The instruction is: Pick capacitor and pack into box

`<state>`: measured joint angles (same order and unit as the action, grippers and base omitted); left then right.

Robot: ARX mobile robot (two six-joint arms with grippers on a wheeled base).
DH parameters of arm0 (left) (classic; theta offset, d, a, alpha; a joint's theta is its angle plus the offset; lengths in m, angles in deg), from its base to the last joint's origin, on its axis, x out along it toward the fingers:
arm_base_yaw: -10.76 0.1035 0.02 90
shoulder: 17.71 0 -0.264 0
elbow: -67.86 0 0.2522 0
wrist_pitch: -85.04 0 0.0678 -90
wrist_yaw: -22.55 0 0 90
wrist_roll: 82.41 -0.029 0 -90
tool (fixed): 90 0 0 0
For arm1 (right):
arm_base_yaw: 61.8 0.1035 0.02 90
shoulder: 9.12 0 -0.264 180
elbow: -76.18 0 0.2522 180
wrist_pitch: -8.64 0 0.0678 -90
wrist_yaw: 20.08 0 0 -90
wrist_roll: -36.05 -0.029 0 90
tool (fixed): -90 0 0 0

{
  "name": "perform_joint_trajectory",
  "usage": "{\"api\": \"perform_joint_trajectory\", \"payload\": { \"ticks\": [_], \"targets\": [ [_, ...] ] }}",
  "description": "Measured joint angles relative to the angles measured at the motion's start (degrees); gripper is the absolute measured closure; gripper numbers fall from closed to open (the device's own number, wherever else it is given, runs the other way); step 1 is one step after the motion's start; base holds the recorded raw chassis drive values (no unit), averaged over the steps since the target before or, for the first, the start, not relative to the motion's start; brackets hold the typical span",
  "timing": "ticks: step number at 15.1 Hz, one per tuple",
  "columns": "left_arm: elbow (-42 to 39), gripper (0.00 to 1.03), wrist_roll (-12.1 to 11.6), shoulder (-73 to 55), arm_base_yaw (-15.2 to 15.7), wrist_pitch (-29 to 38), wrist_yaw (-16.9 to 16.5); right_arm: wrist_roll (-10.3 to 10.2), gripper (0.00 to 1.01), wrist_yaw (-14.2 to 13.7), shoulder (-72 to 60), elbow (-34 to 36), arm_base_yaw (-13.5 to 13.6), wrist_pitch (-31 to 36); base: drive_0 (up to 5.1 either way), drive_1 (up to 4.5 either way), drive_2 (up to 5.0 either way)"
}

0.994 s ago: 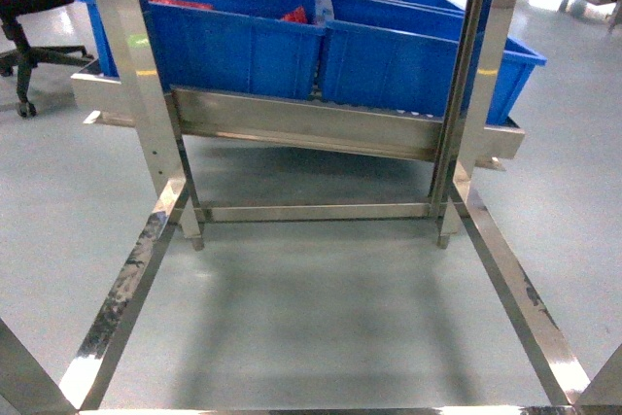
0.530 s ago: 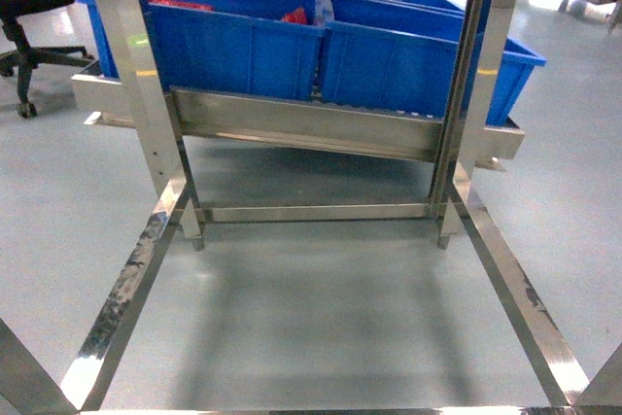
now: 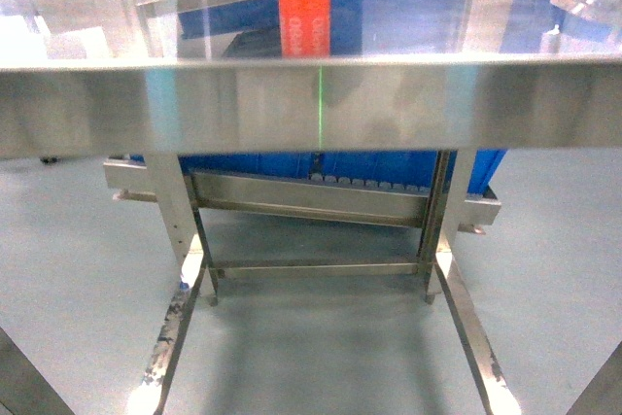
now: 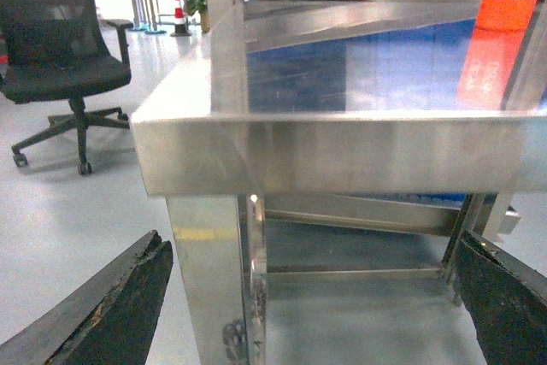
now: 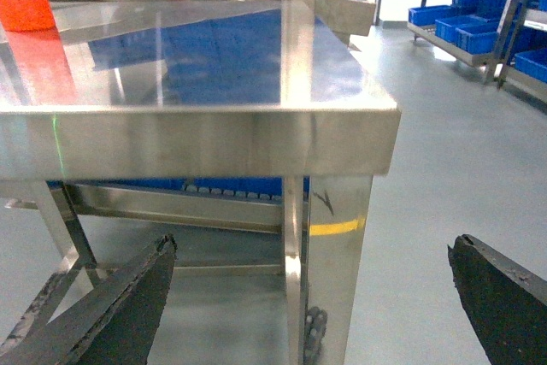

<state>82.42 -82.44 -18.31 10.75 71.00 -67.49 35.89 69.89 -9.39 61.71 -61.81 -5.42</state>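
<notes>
Left jaws point(image 4: 312, 305): spread wide, nothing held; both dark fingers are seen low in the left wrist view, below the steel desk point(image 4: 342, 156) edge and short of it.

Right jaws point(image 5: 312, 301): likewise spread wide and empty, below the desk corner in the right wrist view.

Change noted: half a second ago the head view looked down through the frame at the blue bins and the floor; the polished desk top and its front edge are now seen nearly level, so the camera has been raised. The bins point(image 3: 389, 167) are now glimpsed only beneath the desk and as reflections on its top.

Item on desk: an orange label or post point(image 3: 303, 2) with white numerals, standing toward the back.

Task's things: no capacitor and no pink box is shown in any view; their place relative to the jaws cannot be told. Picking is judged not yet begun.
</notes>
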Motion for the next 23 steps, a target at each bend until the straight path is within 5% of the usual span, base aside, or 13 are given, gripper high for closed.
{"api": "perform_joint_trajectory", "payload": {
  "ticks": [23],
  "targets": [
    [0.00,0.05,0.00,0.00,0.00,0.04,0.04,0.02,0.03,0.04,0.00,0.00,0.00,0.00,0.0,0.00,0.0]
  ]
}}
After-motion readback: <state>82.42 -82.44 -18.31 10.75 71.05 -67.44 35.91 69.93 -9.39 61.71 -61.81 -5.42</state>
